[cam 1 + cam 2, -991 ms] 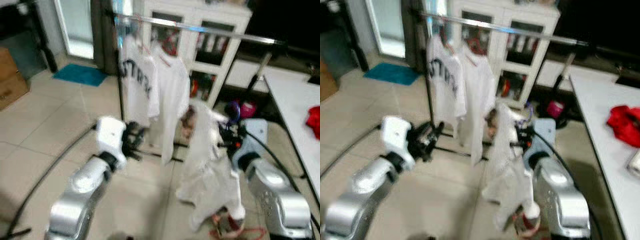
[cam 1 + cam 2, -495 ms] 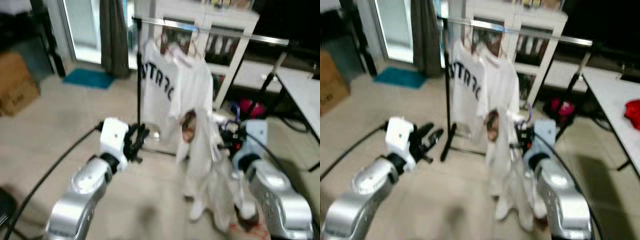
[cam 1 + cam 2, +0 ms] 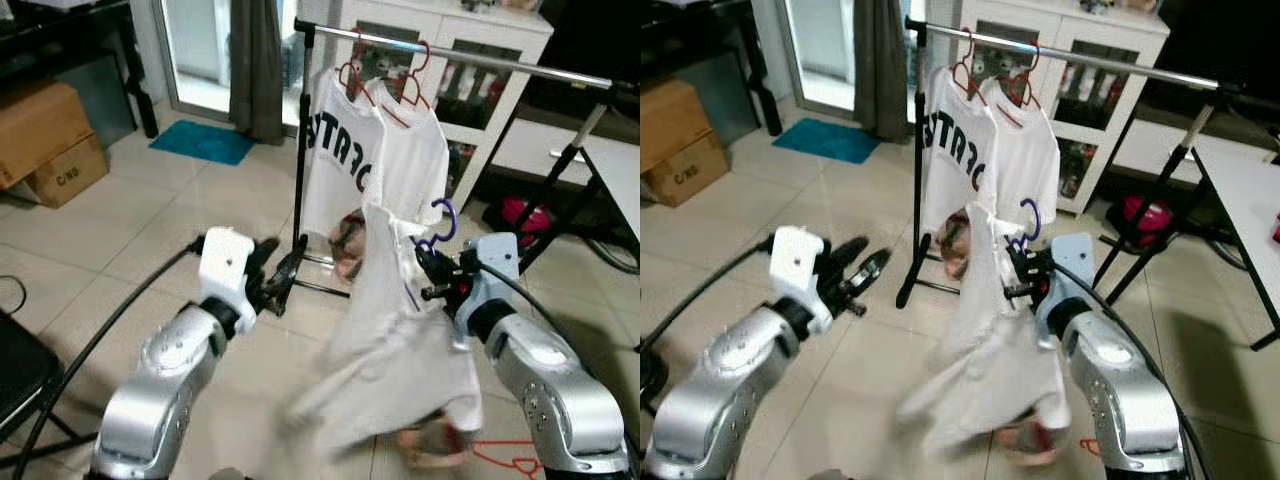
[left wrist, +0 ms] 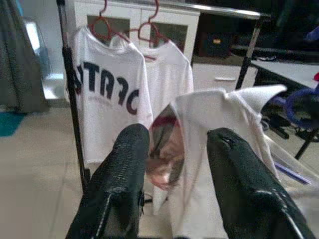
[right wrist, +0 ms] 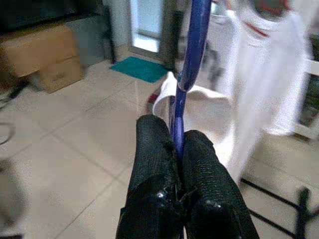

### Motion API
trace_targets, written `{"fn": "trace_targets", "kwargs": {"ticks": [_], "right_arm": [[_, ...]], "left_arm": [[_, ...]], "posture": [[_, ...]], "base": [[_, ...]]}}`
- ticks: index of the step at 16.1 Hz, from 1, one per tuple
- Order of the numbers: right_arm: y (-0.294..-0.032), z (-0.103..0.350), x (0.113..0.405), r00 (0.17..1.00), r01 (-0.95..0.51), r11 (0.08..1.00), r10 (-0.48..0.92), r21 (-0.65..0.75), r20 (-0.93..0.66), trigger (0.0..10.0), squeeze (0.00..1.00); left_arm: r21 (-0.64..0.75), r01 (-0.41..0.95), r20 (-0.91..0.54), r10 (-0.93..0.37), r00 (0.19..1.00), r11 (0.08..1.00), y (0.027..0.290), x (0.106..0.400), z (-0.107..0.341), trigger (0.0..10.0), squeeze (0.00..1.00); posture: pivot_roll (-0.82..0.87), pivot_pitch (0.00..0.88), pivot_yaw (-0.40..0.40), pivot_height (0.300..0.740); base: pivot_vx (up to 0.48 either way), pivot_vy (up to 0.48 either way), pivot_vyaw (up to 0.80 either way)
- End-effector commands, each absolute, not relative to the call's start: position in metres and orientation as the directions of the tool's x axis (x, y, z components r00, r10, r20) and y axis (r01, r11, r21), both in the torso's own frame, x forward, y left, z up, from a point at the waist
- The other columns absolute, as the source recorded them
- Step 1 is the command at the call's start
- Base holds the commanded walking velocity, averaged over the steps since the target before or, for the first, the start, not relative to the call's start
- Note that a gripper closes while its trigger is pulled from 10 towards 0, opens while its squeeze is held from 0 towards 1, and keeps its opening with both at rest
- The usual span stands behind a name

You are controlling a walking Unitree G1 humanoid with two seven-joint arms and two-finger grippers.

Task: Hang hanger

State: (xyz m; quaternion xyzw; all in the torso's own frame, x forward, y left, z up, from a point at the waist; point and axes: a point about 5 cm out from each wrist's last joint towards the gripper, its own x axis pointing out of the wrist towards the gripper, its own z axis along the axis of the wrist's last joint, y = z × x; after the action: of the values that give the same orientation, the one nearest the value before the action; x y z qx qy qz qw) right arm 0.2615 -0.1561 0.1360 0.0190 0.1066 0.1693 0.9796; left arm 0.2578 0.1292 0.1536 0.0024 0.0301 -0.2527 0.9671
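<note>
My right gripper [image 3: 428, 272] is shut on a blue hanger [image 3: 441, 220] that carries a white garment [image 3: 385, 340]; the garment swings out low and blurred. In the right wrist view the blue hanger [image 5: 192, 45] rises from between the black fingers [image 5: 157, 149]. A metal clothes rail [image 3: 450, 55] stands ahead, with two white T-shirts [image 3: 372, 160] on red hangers [image 3: 352, 75]. My left gripper [image 3: 272, 272] is open, held to the left of the garment near the rail's black post [image 3: 301, 130]. In the left wrist view its fingers [image 4: 124, 174] frame the garment [image 4: 219, 129].
Cardboard boxes [image 3: 45, 130] stand at the left, a teal mat [image 3: 203, 142] by the glass door. A white cabinet [image 3: 470, 70] is behind the rail. A table edge [image 3: 620, 170] is at the right, a pink bag [image 3: 522, 212] under it. A red hanger [image 3: 500, 460] lies on the tiles.
The camera has swung and the rail now sits a little farther right in view. The garment on the blue hanger has swung outward and lower left. Both arms hold about the same pose.
</note>
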Motion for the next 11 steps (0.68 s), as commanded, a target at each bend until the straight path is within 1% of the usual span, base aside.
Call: {"fn": "trace_targets", "kwargs": {"ticks": [1, 3, 4, 5, 6, 7, 8, 9, 11], "right_arm": [[-0.145, 0.153, 0.264, 0.904, -0.404, 0.913, 0.408, 0.062, -0.125, 0.0, 0.00], [-0.138, 0.164, 0.264, 0.867, -0.488, 0.871, 0.491, 0.056, -0.086, 0.0, 0.00], [-0.136, 0.165, 0.264, 0.859, -0.503, 0.863, 0.505, 0.052, -0.082, 0.0, 0.00], [-0.133, 0.169, 0.264, 0.835, -0.544, 0.838, 0.546, 0.046, -0.071, 0.0, 0.00], [-0.131, 0.172, 0.264, 0.820, -0.567, 0.823, 0.568, 0.043, -0.064, 0.0, 0.00], [-0.127, 0.176, 0.263, 0.796, -0.601, 0.798, 0.603, 0.045, -0.050, 0.0, 0.00], [-0.124, 0.180, 0.262, 0.779, -0.624, 0.780, 0.626, 0.048, -0.037, 0.0, 0.00], [-0.121, 0.183, 0.261, 0.762, -0.646, 0.762, 0.647, 0.047, -0.028, 0.0, 0.00], [-0.118, 0.186, 0.262, 0.749, -0.661, 0.749, 0.663, 0.047, -0.019, 0.0, 0.00]], "left_arm": [[-0.009, 0.493, -0.066, -0.493, 0.868, 0.870, 0.133, 0.261, 0.154, 10.0, 1.00], [0.013, 0.513, -0.067, -0.511, 0.857, 0.858, 0.131, 0.271, 0.157, 10.0, 1.00], [0.021, 0.517, -0.068, -0.515, 0.855, 0.856, 0.130, 0.273, 0.157, 10.0, 1.00], [0.036, 0.536, -0.074, -0.533, 0.843, 0.843, 0.129, 0.279, 0.159, 10.0, 0.88], [0.040, 0.543, -0.076, -0.539, 0.839, 0.839, 0.129, 0.283, 0.161, 10.0, 0.65], [0.043, 0.560, -0.080, -0.556, 0.827, 0.827, 0.128, 0.289, 0.163, 10.0, 0.00], [0.041, 0.587, -0.085, -0.582, 0.809, 0.809, 0.126, 0.292, 0.164, 10.0, 0.00], [0.036, 0.634, -0.093, -0.629, 0.771, 0.772, 0.120, 0.293, 0.163, 10.0, 0.00], [0.024, 0.700, -0.097, -0.695, 0.712, 0.714, 0.107, 0.290, 0.163, 10.0, 0.00]], "posture": [[-0.03, 0.000, -0.098, 0.710], [-0.04, 0.000, -0.086, 0.710], [-0.04, 0.000, -0.086, 0.710], [-0.05, 0.000, -0.084, 0.710], [-0.05, 0.000, -0.083, 0.710], [-0.05, 0.000, -0.085, 0.710], [-0.05, 0.000, -0.086, 0.710], [-0.05, 0.000, -0.086, 0.710], [-0.05, 0.000, -0.081, 0.710]], "base": [[0.000, 0.000, 0.00], [0.000, 0.000, 0.00], [0.000, 0.000, 0.00], [0.000, 0.000, 0.00], [0.000, 0.000, 0.00], [0.000, 0.000, 0.00], [0.000, 0.000, 0.00], [0.000, 0.000, 0.00], [0.000, 0.000, 0.00]]}}
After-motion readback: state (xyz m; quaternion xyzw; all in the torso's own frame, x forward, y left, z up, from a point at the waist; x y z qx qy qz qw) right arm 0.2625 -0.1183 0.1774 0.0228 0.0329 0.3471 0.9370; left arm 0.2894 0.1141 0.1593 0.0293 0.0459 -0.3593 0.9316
